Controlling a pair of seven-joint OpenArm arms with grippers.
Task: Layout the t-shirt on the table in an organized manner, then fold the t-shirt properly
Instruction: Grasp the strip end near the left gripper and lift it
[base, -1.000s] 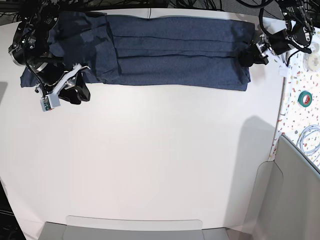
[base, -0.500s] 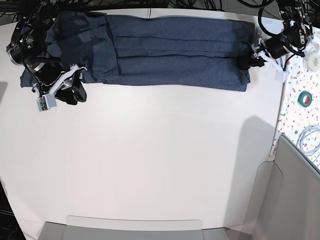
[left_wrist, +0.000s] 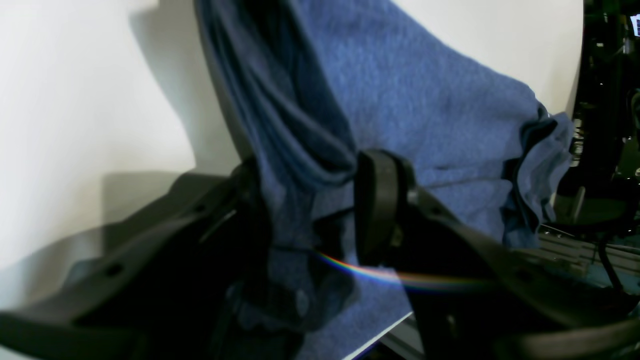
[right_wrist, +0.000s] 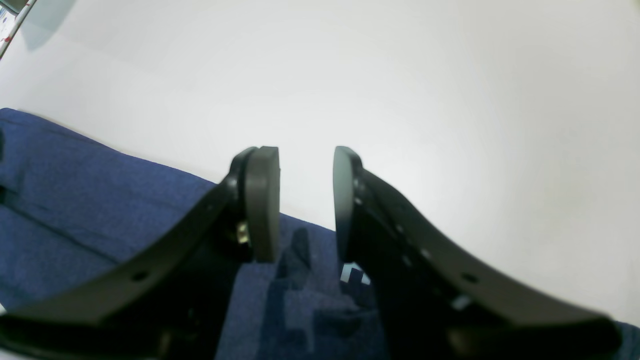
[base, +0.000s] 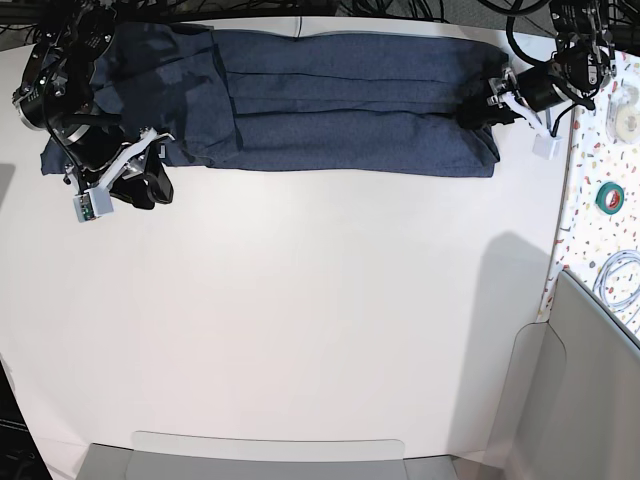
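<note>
- The table (base: 300, 330) is white and takes up most of the base view, bare on its near side.
- The t-shirt (base: 330, 105) lies along the table's far edge, folded into a long dark blue band with lengthwise creases.
- The right gripper (base: 150, 188) hangs at the near edge of the t-shirt's left end in the base view; its jaws stand apart with nothing between them, white table showing through the gap.
- The left gripper (base: 480, 110) is at the t-shirt's other end; a bunched fold of the cloth sits between its jaws, which are closing on it.
- Beyond that end of the table is a speckled surface (base: 600, 160) with a green tape roll (base: 611, 197).
</note>
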